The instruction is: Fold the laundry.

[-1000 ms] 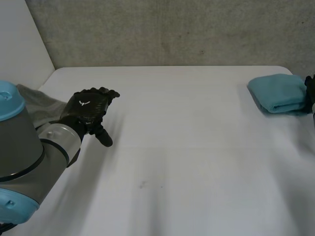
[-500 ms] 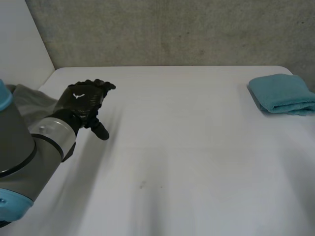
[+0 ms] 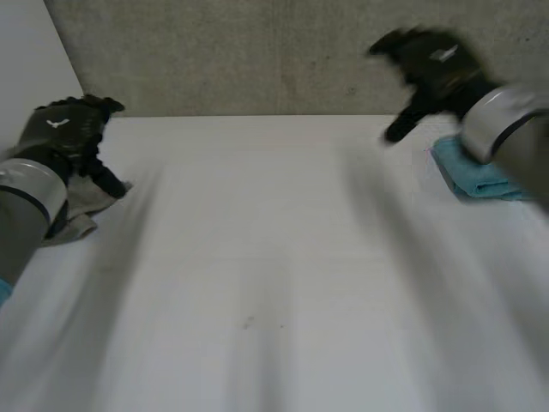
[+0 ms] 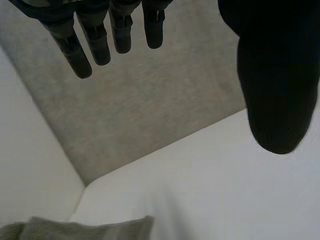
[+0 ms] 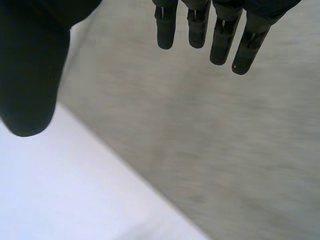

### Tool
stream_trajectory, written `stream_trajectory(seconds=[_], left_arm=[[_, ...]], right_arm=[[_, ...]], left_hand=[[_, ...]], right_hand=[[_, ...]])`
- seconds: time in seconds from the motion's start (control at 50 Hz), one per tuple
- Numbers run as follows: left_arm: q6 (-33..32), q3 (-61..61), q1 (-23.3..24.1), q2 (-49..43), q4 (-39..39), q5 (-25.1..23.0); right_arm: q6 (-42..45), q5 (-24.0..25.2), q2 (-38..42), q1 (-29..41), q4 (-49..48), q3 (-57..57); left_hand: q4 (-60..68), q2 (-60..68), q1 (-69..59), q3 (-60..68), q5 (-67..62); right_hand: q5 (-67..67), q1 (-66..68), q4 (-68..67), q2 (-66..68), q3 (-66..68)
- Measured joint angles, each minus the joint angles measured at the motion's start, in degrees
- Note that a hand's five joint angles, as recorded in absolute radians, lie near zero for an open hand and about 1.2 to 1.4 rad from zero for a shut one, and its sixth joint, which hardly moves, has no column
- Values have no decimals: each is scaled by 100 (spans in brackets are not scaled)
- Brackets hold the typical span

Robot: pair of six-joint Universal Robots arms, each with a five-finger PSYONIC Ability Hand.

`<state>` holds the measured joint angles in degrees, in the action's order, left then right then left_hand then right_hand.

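A grey cloth point(image 3: 81, 206) lies crumpled at the table's far left edge; in the left wrist view the grey cloth point(image 4: 85, 230) sits below the hand. My left hand point(image 3: 64, 137) hovers over it, open, with straight fingers point(image 4: 100, 35) and nothing in them. A folded teal towel point(image 3: 476, 176) rests at the far right of the white table point(image 3: 274, 257). My right hand point(image 3: 433, 64) is raised above the table just left of the towel, open, its fingers point(image 5: 220, 30) straight and empty.
A grey concrete wall point(image 3: 274, 56) runs behind the table's far edge. A white side wall point(image 3: 30, 77) stands at the far left corner.
My left hand has moved left and back, over the grey cloth. My right arm has swung up into view above the towel's left side.
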<state>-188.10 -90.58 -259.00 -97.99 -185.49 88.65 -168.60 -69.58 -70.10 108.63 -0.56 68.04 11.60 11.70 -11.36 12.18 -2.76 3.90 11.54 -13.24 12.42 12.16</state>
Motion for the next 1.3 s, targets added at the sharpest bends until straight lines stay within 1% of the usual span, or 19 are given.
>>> stream_trajectory(seconds=[0.06, 0.12, 0.22, 0.4, 0.6, 0.64, 0.68, 0.7, 0.76, 0.8, 0.82, 0.86, 0.98, 1.06, 1.1, 1.12, 1.18, 1.2, 1.3], left_arm=[[-69, 112, -367, -227, -166, -144], [-225, 251, -646, -502, -282, -243], [-882, 683, -1111, -1261, -376, -336], [-2135, 1740, -1522, -2693, -392, -312], [-2935, 2788, -1609, -3879, -414, -62], [-3160, 2993, -1607, -4081, -425, 73], [-3202, 3029, -1606, -4116, -426, 98], [-3492, 3288, -1600, -4360, -432, 275], [-3812, 3572, -1582, -4617, -436, 472], [-3994, 3729, -1561, -4749, -438, 591], [-4142, 3858, -1536, -4847, -446, 702], [-4239, 3948, -1506, -4906, -459, 795], [-4288, 4089, -1073, -4868, -514, 1124], [-3847, 3881, -606, -4469, -500, 1174], [-3154, 3514, -53, -3925, -471, 1165], [-3087, 3478, 0, -3874, -468, 1163], [-2251, 3016, 733, -3289, -383, 1129], [-2119, 2939, 867, -3205, -358, 1120], [-1159, 2300, 2110, -2727, -40, 907]], right_arm=[[38, 87, -106, 649, -246, 761], [91, 76, -102, 1014, -383, 1193], [338, 3, -34, 1462, -573, 1901], [862, -171, 26, 1602, -904, 2549], [938, -271, 18, 1514, -1060, 2698], [933, -271, 15, 1505, -1060, 2698], [932, -271, 15, 1504, -1060, 2698], [928, -270, 14, 1501, -1057, 2695], [926, -270, 7, 1498, -1054, 2694], [925, -271, 1, 1497, -1052, 2695], [925, -272, -14, 1496, -1049, 2699], [924, -273, -23, 1496, -1047, 2703], [921, -285, -150, 1485, -1042, 2722], [918, -291, -256, 1412, -1040, 2720], [909, -297, -353, 1290, -1040, 2707], [908, -298, -362, 1278, -1040, 2705], [892, -353, -435, 1124, -1040, 2663], [890, -383, -445, 1092, -1040, 2651], [883, -755, -482, 858, -1031, 2519]], left_hand=[[0, 0, 0, 0, 0], [0, 0, 0, 0, 0], [0, 0, 0, 0, 0], [0, 0, 0, 0, 0], [56, 62, -85, 44, -33], [639, 673, -759, 628, -547], [639, 673, -759, 628, -547], [1745, 1816, -1997, 1752, -1608], [4156, 4157, -4306, 3980, -3908], [4243, 4245, -4378, 4060, -3988], [5520, 5464, -5009, 5269, -4926], [5592, 5511, -5009, 5355, -4930], [5665, 5546, -5009, 5563, -4930], [5681, 5546, -5009, 5563, -4927], [5687, 5558, -5009, 5563, -5090], [5687, 5558, -5009, 5563, -5090], [5687, 5573, -5009, 5581, -5135], [5687, 5574, -5009, 5581, -5135], [5689, 5574, -5009, 5582, -5135]], right_hand=[[0, 0, 0, 0, 0], [0, 0, 0, 0, 0], [0, 0, 0, 0, 0], [0, 0, 0, 0, 0], [0, 0, 0, 0, 0], [0, 0, 0, 0, 0], [0, 0, 0, 0, 0], [0, 0, 0, 0, 0], [0, 0, 0, 0, 0], [0, 0, 0, 0, 0], [0, 0, 0, 0, 0], [0, 0, 0, 0, 0], [0, 0, 0, 0, 0], [0, 0, 0, 0, 0], [0, 0, 0, 0, 0], [0, 0, 0, 0, 0], [0, 0, 0, 0, 0], [0, 0, 0, 0, 0], [0, 0, 0, 0, 0]])
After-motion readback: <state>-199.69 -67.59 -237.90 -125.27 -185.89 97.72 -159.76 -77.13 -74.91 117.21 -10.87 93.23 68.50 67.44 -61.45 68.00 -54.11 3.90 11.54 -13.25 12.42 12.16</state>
